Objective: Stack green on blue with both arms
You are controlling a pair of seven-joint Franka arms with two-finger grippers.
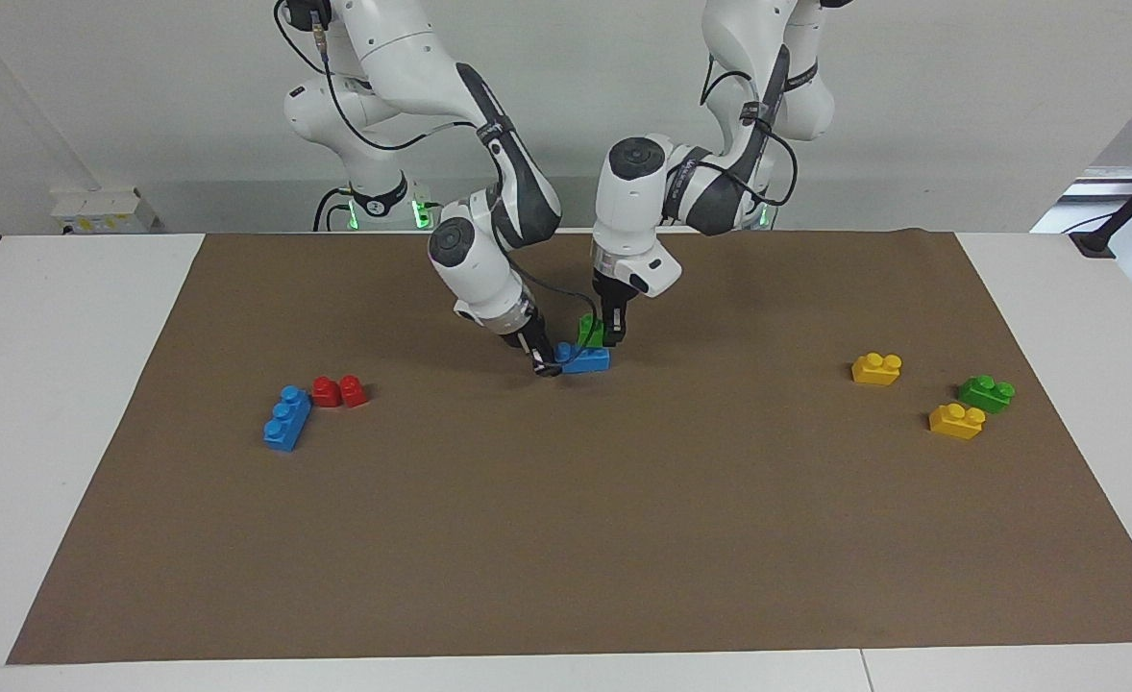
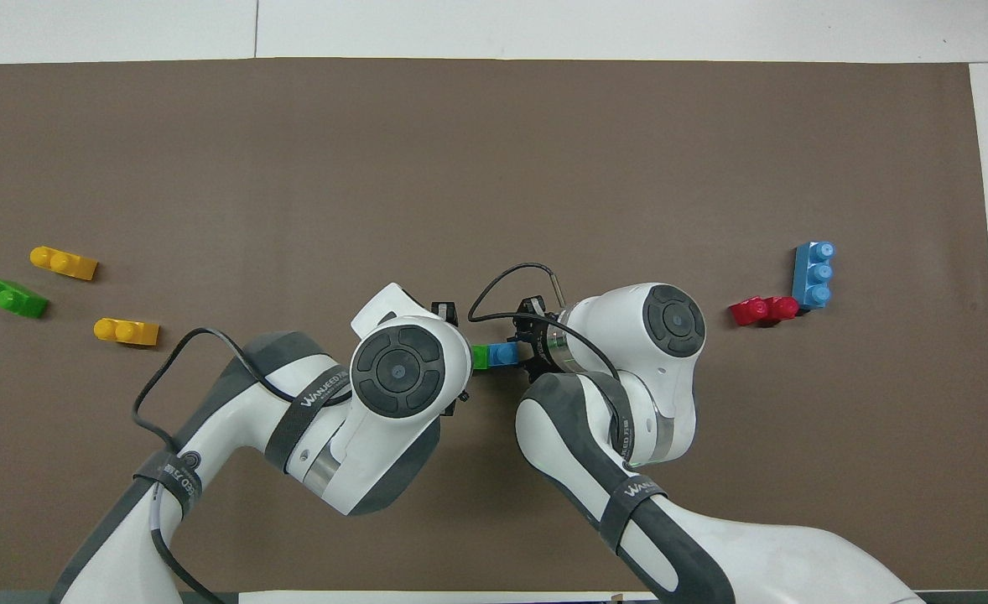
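A long blue brick (image 1: 587, 361) (image 2: 506, 353) lies on the brown mat (image 1: 566, 538) midway between the arms. My right gripper (image 1: 544, 365) is shut on the end of it toward the right arm. My left gripper (image 1: 611, 336) is shut on a small green brick (image 1: 590, 330) (image 2: 480, 357). It holds that brick upright over the other end of the blue brick, at or just above its studs. I cannot tell whether the two bricks touch. From overhead, both wrists hide most of the fingers.
A second blue brick (image 1: 286, 418) and a red brick (image 1: 339, 391) lie toward the right arm's end. Two yellow bricks (image 1: 876, 368) (image 1: 956, 421) and another green brick (image 1: 986, 393) lie toward the left arm's end.
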